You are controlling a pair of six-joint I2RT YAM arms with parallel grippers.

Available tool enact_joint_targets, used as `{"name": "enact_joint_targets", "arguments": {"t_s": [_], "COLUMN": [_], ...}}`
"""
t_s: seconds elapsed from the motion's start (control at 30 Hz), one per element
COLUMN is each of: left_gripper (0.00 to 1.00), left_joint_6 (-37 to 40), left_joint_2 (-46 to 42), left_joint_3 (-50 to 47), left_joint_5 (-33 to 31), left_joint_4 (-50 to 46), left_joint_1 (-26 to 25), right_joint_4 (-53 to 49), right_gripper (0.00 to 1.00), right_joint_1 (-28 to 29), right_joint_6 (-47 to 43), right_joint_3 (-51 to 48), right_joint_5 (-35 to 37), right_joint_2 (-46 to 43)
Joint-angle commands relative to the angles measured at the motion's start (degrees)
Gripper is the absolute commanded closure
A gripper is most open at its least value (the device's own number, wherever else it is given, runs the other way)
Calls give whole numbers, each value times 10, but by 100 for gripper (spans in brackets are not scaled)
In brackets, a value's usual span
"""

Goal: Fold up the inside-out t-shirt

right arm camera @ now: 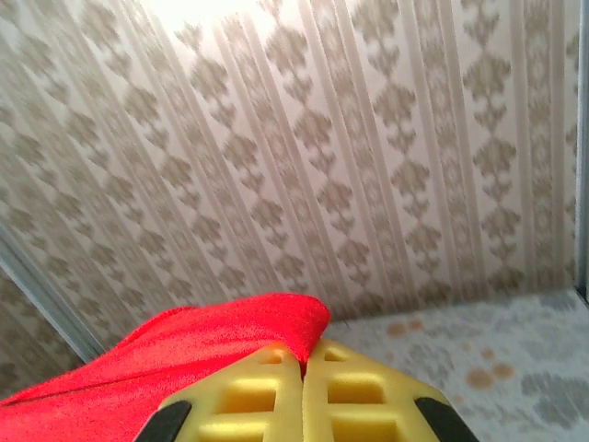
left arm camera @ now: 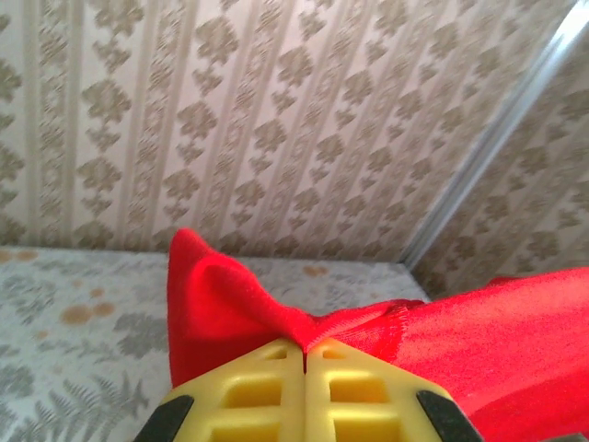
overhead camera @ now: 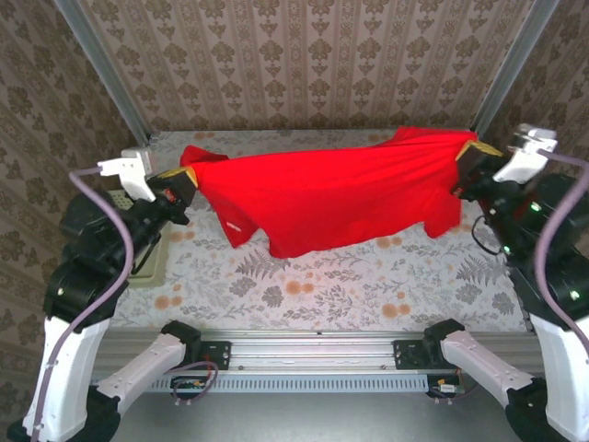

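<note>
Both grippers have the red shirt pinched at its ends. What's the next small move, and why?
Probably lower both grippers together toward the table, holding the stretch, so the cloth lands flat. The left gripper and right gripper are each shut on an end of the t-shirt, which hangs stretched between them, its lower edge sagging unevenly.
</note>
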Motion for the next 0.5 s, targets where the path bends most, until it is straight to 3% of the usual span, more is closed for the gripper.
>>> {"name": "enact_joint_targets", "arguments": {"t_s": [0.0, 0.2, 0.33, 0.47], "left_gripper": [100, 100, 100, 100], "left_joint_6": [5, -10, -3, 1], "left_joint_2": [-17, -14, 18, 70], "left_joint_3": [22, 19, -27, -81], "left_joint_5": [61, 98, 68, 0], "left_joint_4": [45, 79, 93, 97], "left_joint_1": [5, 5, 5, 5], "right_joint_4": [-5, -3, 2, 41], "right_gripper": [100, 100, 100, 100], "right_joint_1": [-1, -1, -1, -3], "right_joint_6": [-12, -38, -69, -89], "right_joint_3": [54, 127, 130, 79], "right_joint_5": [-30, -16, 63, 81], "right_joint_2": [-14, 6, 58, 124]}}
